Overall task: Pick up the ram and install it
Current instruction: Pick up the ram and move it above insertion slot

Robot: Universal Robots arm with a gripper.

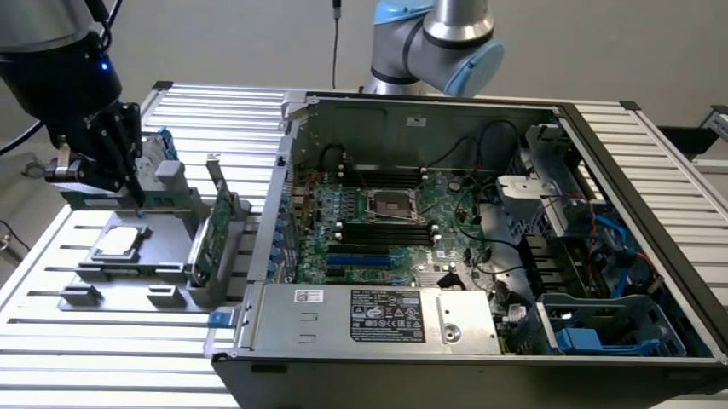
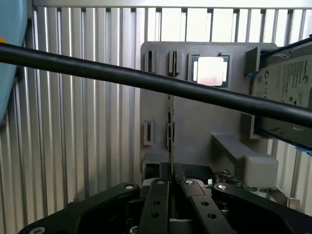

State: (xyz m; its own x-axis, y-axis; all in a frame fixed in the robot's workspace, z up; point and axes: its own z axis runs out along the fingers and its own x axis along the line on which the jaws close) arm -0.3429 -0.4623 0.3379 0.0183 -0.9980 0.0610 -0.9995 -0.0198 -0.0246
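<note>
A slatted metal desk (image 1: 68,358) is seen carrying everything. An open computer case (image 1: 376,128) is laid on it just to the exterior view's right of the grey fixture (image 1: 125,273), with its motherboard (image 1: 387,230) exposed and a silver power supply (image 1: 376,315) set along its near side. A blue-capped arm joint (image 1: 444,43) is seen behind the case, well apart from the grey fixture. The grey fixture itself is placed flat on the slats, and several parts are kept in it. A silver hard drive (image 2: 287,87) with blue rails is stood at one end of the fixture, and a green expansion card (image 1: 210,234) is held upright along the fixture's edge nearest the case. The black tool (image 1: 128,194) is lowered over the fixture's far end in the exterior view, beside the hard drive. In the wrist view the tool (image 2: 170,183) is seen drawn narrow, its fingers (image 2: 157,195) pressed against both faces of the ram (image 2: 170,126). The ram is presented edge-on as a thin dark strip, standing out from the fingertips and lined up with a pair of slots in the fixture. Whether it has been raised clear of those slots cannot be told. A black cable (image 2: 146,80) is slung across the wrist view in front of the fixture. A square processor chip (image 1: 119,243) is seated in a recess of the fixture, near the ram's far end.
</note>
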